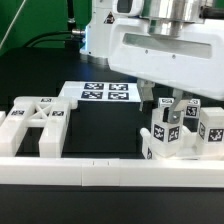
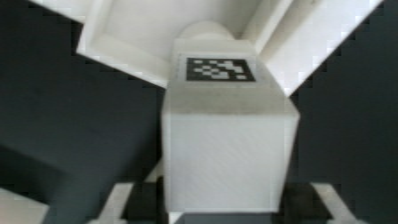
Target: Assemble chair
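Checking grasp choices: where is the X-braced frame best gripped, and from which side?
Probably one straight outer bar of the X-braced frame, from above: it lies X-face up, the bars look narrow enough for the jaws, and the border rail crowds its near side.

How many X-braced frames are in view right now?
1. The X-braced frame lies at the exterior view's left. Another could be hidden in the part cluster at the exterior view's right.

Surface: black table (image 1: 100,135), by my feed.
Back: marker board (image 1: 105,93), flat.
Exterior view's left: X-braced frame (image 1: 35,122).
Exterior view's right: tagged blocks (image 1: 180,132), clustered.
Front: white rail (image 1: 100,172).
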Controlling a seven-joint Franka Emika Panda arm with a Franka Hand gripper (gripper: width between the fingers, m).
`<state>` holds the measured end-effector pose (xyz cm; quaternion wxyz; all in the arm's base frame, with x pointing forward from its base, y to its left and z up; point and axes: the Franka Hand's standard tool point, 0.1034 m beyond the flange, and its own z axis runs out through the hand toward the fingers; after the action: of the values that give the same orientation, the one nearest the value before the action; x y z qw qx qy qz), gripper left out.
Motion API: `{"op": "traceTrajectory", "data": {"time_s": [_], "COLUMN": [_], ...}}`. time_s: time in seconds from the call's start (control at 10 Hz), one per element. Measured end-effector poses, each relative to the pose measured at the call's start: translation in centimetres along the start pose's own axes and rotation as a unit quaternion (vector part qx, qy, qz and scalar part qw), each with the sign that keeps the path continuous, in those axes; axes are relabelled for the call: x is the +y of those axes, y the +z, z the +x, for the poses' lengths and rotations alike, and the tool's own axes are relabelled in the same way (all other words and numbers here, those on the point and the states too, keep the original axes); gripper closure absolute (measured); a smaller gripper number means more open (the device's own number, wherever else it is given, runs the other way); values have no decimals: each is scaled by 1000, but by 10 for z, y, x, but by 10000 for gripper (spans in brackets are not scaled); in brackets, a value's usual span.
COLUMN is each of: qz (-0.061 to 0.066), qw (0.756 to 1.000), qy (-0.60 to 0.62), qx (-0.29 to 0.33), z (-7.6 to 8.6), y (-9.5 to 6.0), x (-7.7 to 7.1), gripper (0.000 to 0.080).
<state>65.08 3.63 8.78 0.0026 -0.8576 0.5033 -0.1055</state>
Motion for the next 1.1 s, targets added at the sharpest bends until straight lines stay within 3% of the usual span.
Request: {"op": "traceTrajectory", "data": {"time_s": [0.2, 0.5, 0.8, 0.9, 1.0, 1.1], "qz": [8, -14, -21, -21, -21, -23], "qw": [994, 965, 941, 945, 951, 957], "qy": [112, 261, 335, 326, 309, 287], "qx": [-10, -26, -28, -28, -28, -28], "z": [-1, -4, -4, -4, -4, -6], "y": [0, 0, 1, 1, 2, 1], "x": [2, 5, 8, 8, 8, 7], "gripper": [515, 515, 515, 515, 339, 339]}}
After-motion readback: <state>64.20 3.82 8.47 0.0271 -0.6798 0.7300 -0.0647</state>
